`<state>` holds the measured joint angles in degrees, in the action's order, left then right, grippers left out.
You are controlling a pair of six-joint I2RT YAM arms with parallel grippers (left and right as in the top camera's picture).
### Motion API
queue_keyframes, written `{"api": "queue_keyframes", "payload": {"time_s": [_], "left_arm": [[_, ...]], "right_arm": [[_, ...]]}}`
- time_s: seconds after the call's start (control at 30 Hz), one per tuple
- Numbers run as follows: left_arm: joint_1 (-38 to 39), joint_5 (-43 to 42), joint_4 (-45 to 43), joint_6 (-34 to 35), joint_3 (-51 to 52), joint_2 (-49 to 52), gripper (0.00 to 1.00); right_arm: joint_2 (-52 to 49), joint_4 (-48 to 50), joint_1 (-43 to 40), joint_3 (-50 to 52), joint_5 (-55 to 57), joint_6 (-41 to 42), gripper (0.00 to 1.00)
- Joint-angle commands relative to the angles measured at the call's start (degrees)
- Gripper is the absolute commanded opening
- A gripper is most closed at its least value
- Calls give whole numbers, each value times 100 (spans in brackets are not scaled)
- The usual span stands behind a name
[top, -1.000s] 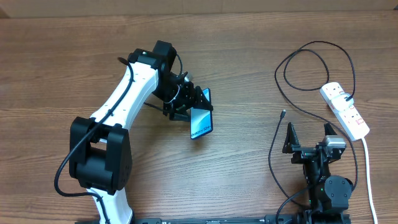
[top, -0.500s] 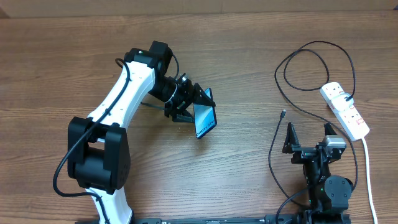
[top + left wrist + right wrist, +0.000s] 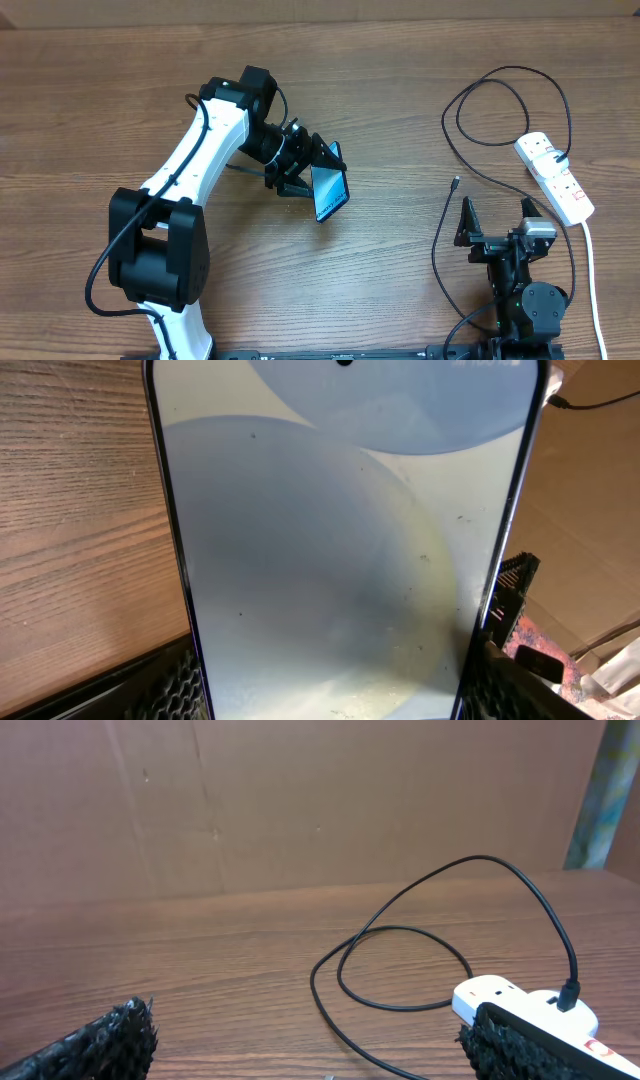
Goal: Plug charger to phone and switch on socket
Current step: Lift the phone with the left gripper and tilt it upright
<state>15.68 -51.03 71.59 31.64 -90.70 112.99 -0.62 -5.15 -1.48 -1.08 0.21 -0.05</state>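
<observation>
Where the left pincer clamps it, the phone (slim, rectangular) looks glassy.

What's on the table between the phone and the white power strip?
Seen from overhead, just the black charger cable loops between the phone and the power strip; the rest is bare table.

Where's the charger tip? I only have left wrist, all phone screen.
Observer: The charger tip lies loose on the table, right of the phone, just beyond the right gripper.
Operator: Right gripper holding anything?
Observer: No, it is open and empty, raised near its base.
Operator: Other end plugged in?
Observer: Yes, the plug sits in the socket. I can't tell whether the switch is on.
</observation>
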Motion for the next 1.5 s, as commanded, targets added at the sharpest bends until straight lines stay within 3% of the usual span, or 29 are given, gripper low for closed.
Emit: {"api": "queue_keyframes", "payload": {"time_s": [0.0, 0.4, 0.9, 1.47], "left_arm": [[-35, -297, 11, 98, -155, -20, 46], [-35, -199, -179, 101, -155, -20, 46], [-28, 1305, -758, 293, -155, -20, 46], [-28, 2138, -1237, 308, -155, -20, 46]], "right_arm": [[46, 31, -11, 63, -26, -42, 100], [46, 31, -11, 63, -26, -42, 100], [46, 31, -11, 63, -26, -42, 100], [46, 31, -9, 63, -26, -42, 100]]}}
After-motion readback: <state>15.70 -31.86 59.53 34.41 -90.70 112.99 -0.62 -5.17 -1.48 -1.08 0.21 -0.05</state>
